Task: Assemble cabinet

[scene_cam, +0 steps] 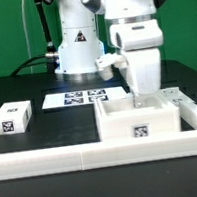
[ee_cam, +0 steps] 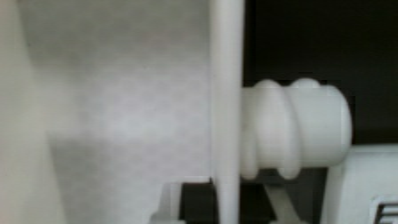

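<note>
Hanging low in the exterior view, the tool (scene_cam: 142, 97) is gripping a wall of the cabinet (scene_cam: 140, 121), which is sitting on the black worktop (scene_cam: 15, 92) toward that view's right. The cabinet is hiding the fingertips, but the tool is standing nearly shut. A small tagged block (scene_cam: 12, 118) is lying well apart, toward the left, and the marker board (scene_cam: 81, 96) is lying behind. In the wrist view, a thin white panel edge (ee_cam: 222, 100) is showing very near and blurred, with a ribbed white knob (ee_cam: 299, 130) just beside it.

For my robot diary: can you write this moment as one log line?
gripper: at cabinet top, nearly shut | small tagged block: apart, exterior view's left
</note>
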Action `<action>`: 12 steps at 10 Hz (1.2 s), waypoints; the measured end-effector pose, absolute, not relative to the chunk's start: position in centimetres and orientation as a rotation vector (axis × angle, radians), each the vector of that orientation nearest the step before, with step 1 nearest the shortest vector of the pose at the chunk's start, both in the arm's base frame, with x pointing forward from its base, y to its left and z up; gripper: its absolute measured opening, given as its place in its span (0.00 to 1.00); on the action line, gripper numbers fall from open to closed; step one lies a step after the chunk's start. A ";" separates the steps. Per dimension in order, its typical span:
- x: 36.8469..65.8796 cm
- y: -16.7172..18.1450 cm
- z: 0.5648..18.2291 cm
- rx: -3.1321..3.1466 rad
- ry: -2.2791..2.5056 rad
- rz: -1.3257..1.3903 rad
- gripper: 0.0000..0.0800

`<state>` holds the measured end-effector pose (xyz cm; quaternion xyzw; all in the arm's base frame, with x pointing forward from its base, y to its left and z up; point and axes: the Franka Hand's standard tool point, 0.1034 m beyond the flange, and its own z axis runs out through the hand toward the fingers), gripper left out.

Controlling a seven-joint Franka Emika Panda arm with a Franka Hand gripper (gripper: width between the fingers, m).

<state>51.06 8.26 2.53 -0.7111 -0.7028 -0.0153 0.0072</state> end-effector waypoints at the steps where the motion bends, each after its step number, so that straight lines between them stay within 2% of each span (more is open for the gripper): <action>1: 51.4 9.2 2.4 -2.209 -2.210 -0.049 0.05; 4: 51.8 11.0 2.3 -2.209 -2.200 -0.047 0.05; 8: 51.7 11.1 2.2 -2.227 -2.176 -0.035 0.06; 9: 51.7 11.0 2.2 -2.228 -2.176 -0.034 0.28; 10: 51.7 11.0 2.2 -2.228 -2.175 -0.034 0.44; 11: 51.7 11.0 2.2 -2.229 -2.175 -0.033 0.44; 12: 51.7 11.0 2.2 -2.230 -2.174 -0.033 0.67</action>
